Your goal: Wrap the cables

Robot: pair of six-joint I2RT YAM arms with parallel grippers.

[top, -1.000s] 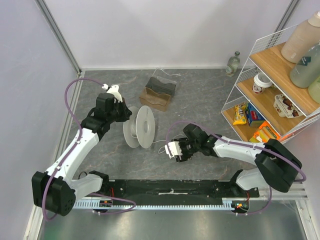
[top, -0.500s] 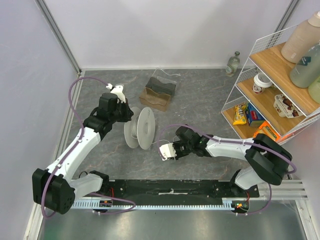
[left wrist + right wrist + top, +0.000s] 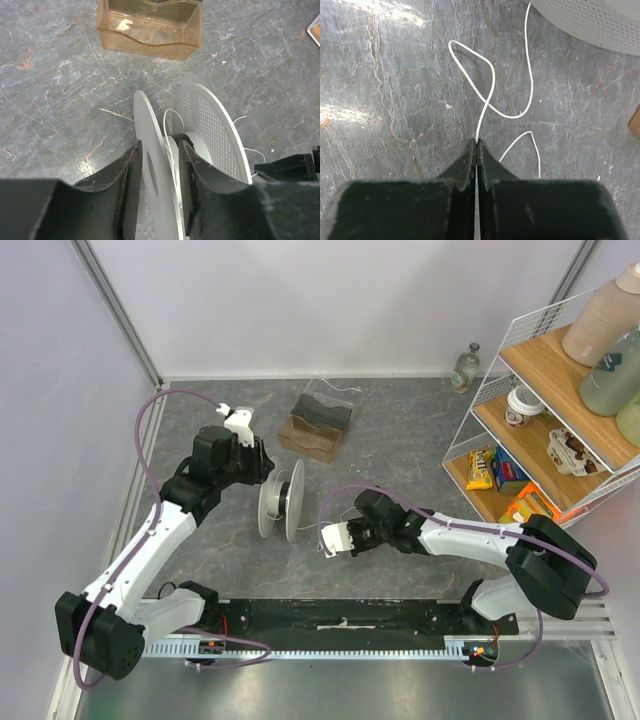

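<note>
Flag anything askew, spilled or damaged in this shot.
Nothing spilled or damaged. Only the cable stands out: it lies in loose, crossing loops on the table between the spool and the right gripper, which pinches it. The spool stands on edge, one disc between the left gripper's open fingers.

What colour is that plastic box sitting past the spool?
Translucent amber-orange; the box shows best in the left wrist view.

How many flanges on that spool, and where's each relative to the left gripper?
2. The plain flange sits between the left gripper's fingers. The perforated flange stands outside them, to the right in the left wrist view. Neither is hidden.
</note>
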